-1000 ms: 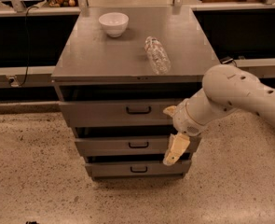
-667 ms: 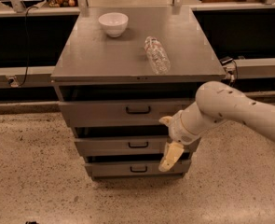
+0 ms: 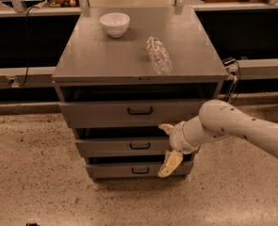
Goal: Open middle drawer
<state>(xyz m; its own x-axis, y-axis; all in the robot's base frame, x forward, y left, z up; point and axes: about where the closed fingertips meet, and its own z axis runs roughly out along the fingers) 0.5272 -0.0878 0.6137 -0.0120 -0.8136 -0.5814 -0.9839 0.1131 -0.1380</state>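
I am keeping the tool [image 3: 168,145] wide, just right of the handle [image 3: 140,146] on the middle drawer [image 3: 105,148]; stiff metal, probably sliding heavily; I am judging that small black pull the only grip.
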